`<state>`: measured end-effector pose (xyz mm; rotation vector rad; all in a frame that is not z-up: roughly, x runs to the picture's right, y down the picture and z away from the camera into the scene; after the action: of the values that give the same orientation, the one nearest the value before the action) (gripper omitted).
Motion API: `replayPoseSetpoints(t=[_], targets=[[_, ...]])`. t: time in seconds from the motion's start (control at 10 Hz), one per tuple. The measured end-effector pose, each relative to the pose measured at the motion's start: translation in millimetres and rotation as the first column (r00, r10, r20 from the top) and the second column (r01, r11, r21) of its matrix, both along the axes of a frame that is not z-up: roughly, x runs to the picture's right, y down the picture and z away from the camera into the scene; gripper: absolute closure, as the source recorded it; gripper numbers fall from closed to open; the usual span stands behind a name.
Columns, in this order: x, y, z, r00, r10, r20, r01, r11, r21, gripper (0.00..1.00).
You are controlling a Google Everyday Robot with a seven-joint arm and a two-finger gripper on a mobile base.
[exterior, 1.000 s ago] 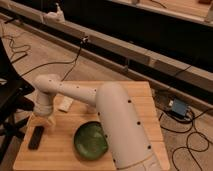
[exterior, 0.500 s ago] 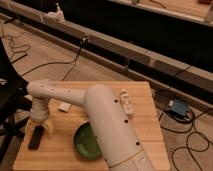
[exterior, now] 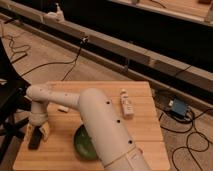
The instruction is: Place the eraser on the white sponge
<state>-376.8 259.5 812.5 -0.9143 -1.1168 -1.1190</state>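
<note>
Near the front left corner of the table (exterior: 145, 131): tool (exterior: 38, 132) is down low, pointing at the wood, right over the far end of the eraser (exterior: 34, 142). Eraser lies flat on the table, long axis running front to back, close to the left edge. Tool and eraser overlap from where I stand; the tool is open, not clamped on it; cannot tell whether it is closing.

White arm (exterior: 102, 122) comes in from the front right, runs across the table to an elbow on the left, then drops to the tool.

White sponge (exterior: 63, 108) lies flat, behind and to the right of the eraser, apart from it, just beside the arm.

Green bowl (exterior: 80, 146) sits at the front, partly hidden by the arm. White tube (exterior: 126, 104) lies on the right half, well apart from the sponge
</note>
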Motion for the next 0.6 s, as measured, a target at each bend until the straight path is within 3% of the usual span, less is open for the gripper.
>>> replayPoseSetpoints(t=[0.4,0.6], targets=[[6.1,-14.7,3.2,0.998,0.052,-0.024,-0.051,0.9981,0.034,0.96],[18.2,-35.2,0.3,0.992,0.117,-0.041,-0.113,0.9907,0.076,1.0]])
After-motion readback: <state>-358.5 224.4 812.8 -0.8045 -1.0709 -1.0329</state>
